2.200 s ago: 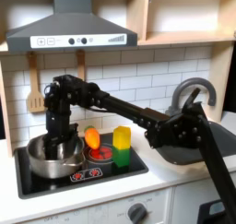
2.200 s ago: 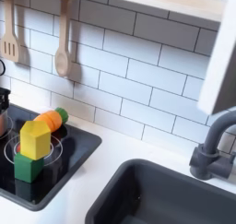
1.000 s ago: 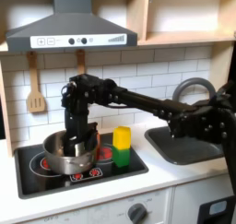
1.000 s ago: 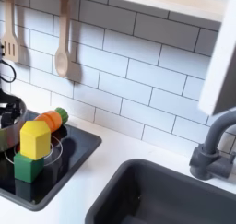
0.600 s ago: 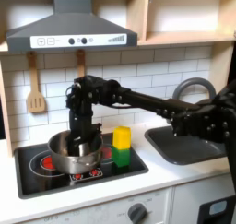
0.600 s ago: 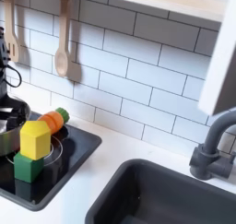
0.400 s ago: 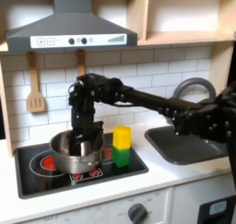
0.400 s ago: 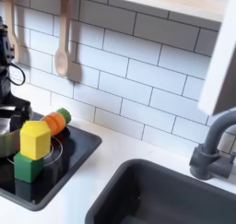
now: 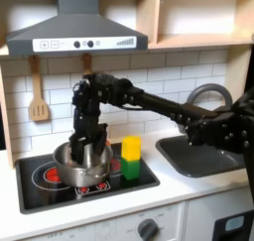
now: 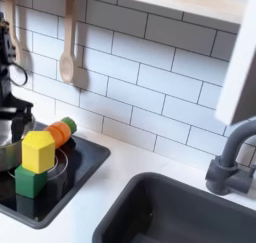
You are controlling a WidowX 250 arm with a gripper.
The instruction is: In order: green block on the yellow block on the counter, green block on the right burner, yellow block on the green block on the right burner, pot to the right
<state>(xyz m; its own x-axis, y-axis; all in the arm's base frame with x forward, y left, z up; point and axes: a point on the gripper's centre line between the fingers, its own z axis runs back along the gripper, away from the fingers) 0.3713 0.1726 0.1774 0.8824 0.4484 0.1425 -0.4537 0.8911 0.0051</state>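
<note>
Black hob (image 9: 40, 190), yellow block (image 9: 131, 147) upright atop green block (image 9: 130, 169), tool (image 9: 87, 152) inside pot (image 9: 77, 166), grip unclear

Shiny steel pot (image 9: 82, 163); glossy black hob (image 9: 40, 190).

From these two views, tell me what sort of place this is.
Most likely a toy kitchen: a black hob with red ring burners under an extractor hood, a dark sink basin with a faucet, and white tiles behind.

Black jointed arm (image 9: 149, 101), blk gripper (image 9: 87, 151)
</note>
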